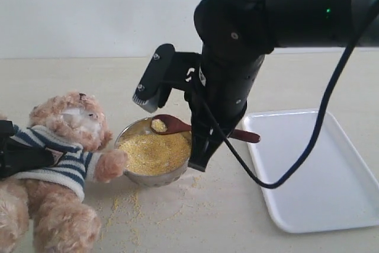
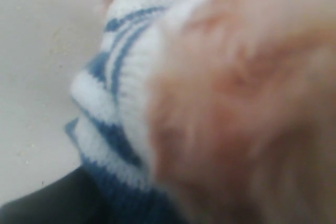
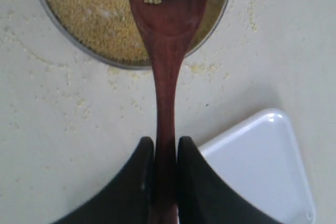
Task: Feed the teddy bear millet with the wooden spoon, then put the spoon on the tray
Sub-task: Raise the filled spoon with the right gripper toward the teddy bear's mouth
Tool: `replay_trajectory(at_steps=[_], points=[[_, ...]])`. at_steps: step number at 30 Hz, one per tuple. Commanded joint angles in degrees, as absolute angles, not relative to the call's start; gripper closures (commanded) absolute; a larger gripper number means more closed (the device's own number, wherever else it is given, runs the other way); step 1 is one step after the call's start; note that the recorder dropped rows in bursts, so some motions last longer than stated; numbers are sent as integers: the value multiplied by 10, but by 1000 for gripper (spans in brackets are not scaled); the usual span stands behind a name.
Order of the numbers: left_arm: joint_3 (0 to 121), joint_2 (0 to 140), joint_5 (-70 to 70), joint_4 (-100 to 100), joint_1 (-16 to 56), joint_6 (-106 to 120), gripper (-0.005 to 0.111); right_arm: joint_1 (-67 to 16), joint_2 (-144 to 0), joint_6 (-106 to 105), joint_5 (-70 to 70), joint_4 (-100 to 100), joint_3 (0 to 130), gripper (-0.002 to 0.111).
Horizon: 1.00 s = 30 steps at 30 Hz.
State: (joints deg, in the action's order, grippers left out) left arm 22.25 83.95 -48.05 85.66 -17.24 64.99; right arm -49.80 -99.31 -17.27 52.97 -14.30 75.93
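While the right pincer (image 3: 165, 148) hangs above the tabletop (image 1: 195, 229), its two black fingers are pressed tight on the slim handle of the wooden spoon (image 3: 167, 51), with no gap showing on either side of the wood. The spoon lies about level. Its oval end carries a small heap of yellow grains and hangs over the rear part of the steel bowl (image 1: 157, 179), clear of the millet (image 1: 154, 153) that fills the bowl. In the exterior view the handle's free end sticks out past the fingers and shows against the left rim of the tray (image 1: 331, 170). The tray lies flat to the right of the bowl, near it but apart.

Left of the bowl leans the teddy bear (image 1: 71, 122), one paw touching the bowl's rim. At the left edge of the exterior view the left pincer (image 1: 18, 146) shows as a black finger across the chest of the bear's striped shirt, closed on it; its wrist view is filled by blurred fur and stripes. Loose grains (image 1: 127, 202) lie scattered on the tabletop in front of the bowl.
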Motion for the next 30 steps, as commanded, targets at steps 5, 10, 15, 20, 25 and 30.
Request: replay_trajectory(at_steps=[5,10,15,20,25,30], points=[[208,835,-486,901,-170,671,102,-498,-985,-175,514,-87,861,108],[208,835,-499,909,-170,674,102,-498,-985,-175,488,-73,875,108],[208,835,-508,914,-170,677,102,-498,-1002,-175,469,-65,875,108],[208,835,-508,917,-170,677,102,-500,-1036,-182,449,-33,875,108],[208,835,-508,922,-170,682,102,-527,-1053,-197,416,-35,879,108],[208,835,-516,920,-170,686,102,-544,-1073,-200,414,-54,908,108]])
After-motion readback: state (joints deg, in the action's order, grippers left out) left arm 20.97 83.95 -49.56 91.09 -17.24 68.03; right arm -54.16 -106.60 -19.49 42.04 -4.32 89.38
